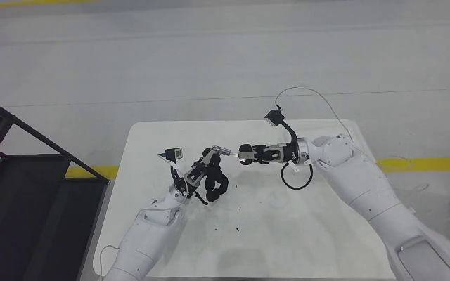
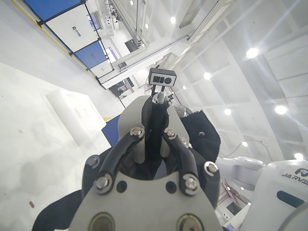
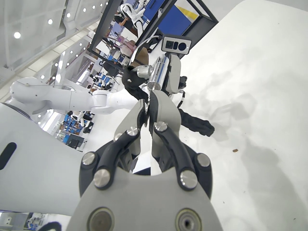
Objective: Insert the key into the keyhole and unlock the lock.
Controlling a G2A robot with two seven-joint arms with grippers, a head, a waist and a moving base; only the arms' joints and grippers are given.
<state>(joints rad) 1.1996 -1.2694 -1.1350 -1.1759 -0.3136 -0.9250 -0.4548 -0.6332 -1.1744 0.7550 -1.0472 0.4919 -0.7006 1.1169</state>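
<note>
White table [image 1: 316, 232], lock [image 3: 156, 74] in left hand [image 1: 204, 167]

Lock [image 1: 221, 149] is in the left gripper [image 1: 211, 157], off the table [image 1: 295, 232], left of centre. Right gripper [image 1: 240, 153] sits just right of it, key [image 3: 146, 111] at the lock's end. Rack [image 1: 42, 211] left of table.

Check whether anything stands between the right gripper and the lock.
Nothing visible does. The right gripper sits at the end of the silver lock, held by the left gripper; black fabric hangs beside it.
</note>
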